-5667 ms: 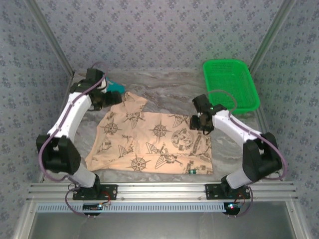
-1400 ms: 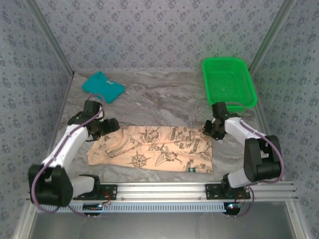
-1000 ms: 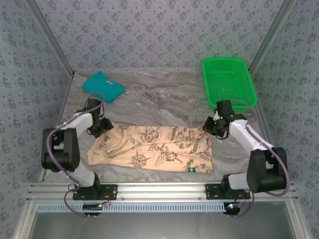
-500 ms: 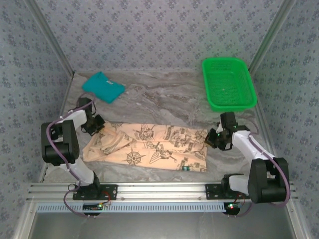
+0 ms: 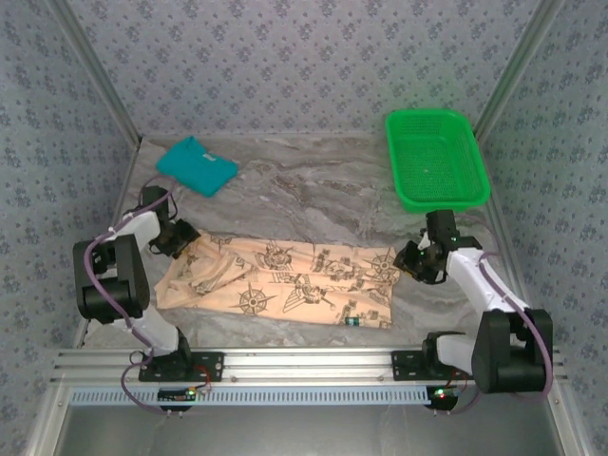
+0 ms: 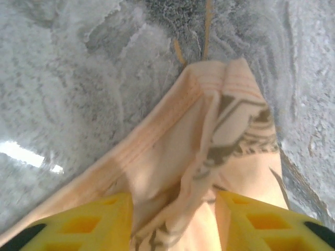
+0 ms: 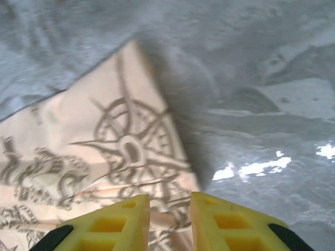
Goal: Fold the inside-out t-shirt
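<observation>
Left gripper (image 6: 172, 209) low, straddling t-shirt (image 6: 230, 120) end.

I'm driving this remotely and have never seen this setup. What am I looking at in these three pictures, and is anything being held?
Two robot arms are bolted at the near edge of a marbled table. The wide picture looks down from above and behind them; the other two come from a camera on each wrist. On the table lie a peach printed t-shirt folded into a long strip, a teal shirt far left and a green basket far right. The left tool is at the strip's left end, jaws apart with bunched cloth between them. The right tool is at the right end, jaws slightly apart. Neither looks clamped shut.
</observation>
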You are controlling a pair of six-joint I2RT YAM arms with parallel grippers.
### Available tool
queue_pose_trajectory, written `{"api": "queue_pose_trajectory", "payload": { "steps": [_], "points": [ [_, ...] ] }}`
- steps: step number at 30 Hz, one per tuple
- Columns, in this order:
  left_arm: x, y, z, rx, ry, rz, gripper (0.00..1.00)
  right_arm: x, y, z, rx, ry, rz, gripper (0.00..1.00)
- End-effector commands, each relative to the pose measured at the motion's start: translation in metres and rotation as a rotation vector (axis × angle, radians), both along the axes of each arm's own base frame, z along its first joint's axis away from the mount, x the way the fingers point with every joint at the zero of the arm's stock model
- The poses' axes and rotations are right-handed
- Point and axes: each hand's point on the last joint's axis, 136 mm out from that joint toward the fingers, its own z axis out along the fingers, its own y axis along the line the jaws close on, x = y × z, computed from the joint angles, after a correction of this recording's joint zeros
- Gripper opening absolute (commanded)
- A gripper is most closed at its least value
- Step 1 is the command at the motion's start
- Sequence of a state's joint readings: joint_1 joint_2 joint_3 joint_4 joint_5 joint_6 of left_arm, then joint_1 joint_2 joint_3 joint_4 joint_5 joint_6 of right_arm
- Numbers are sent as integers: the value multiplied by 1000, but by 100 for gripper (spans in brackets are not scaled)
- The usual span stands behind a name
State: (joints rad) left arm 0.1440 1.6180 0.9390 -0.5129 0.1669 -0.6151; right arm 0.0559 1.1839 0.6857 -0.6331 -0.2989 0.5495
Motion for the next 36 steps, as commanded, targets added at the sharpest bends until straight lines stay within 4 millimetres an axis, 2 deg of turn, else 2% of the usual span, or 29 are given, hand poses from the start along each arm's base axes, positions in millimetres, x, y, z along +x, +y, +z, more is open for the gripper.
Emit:
{"api": "queue_pose_trajectory", "payload": {
  "steps": [1,2,4,7,10,12,14,16,18,20,22,23,25,28,30,32,34,36],
  "points": [
    [-13,2,30,24,-19,-2,53,-11,15,12,-16,2,60,28],
    [-20,2,35,27,-17,8,56,-12,20,12,-22,0,67,28],
    [-42,-1,39,17,41,34,57,-13,33,11,-36,-3,103,28],
    [-66,-20,39,0,90,-14,56,-15,47,0,-81,5,134,31],
    [-83,-39,30,35,115,-82,54,-14,62,-16,-67,1,147,31],
    [-93,-42,17,41,140,-87,51,-14,60,-28,-114,-5,148,31],
    [-104,-38,2,62,180,-68,50,-19,48,-47,-185,21,130,29],
    [-114,-33,-11,86,210,-58,50,-20,43,-56,-216,25,126,28],
    [-122,-35,-21,74,227,-62,50,-19,40,-59,-232,20,125,27],
    [-127,-38,-26,55,245,-72,51,-16,38,-52,-256,-1,126,27],
    [-127,-36,-20,90,253,-108,47,-11,41,-36,-292,-54,165,29],
    [-125,-35,-11,139,257,-140,47,-8,42,-25,-324,-84,188,30],
    [-117,-40,3,132,222,-165,48,-6,49,-8,-370,-133,238,33],
    [-103,-41,25,134,149,-154,52,-8,72,6,-353,-171,310,35],
    [-93,-36,39,164,101,-144,53,-14,92,5,-329,-169,369,35],
    [-80,-32,48,202,49,-158,54,-27,112,-7,-285,-130,393,31],
    [-65,-32,52,259,18,-210,54,-42,115,-27,-281,-65,370,29],
    [-48,-46,52,266,-9,-310,55,-57,109,-47,-268,11,314,28]
  ]
}}
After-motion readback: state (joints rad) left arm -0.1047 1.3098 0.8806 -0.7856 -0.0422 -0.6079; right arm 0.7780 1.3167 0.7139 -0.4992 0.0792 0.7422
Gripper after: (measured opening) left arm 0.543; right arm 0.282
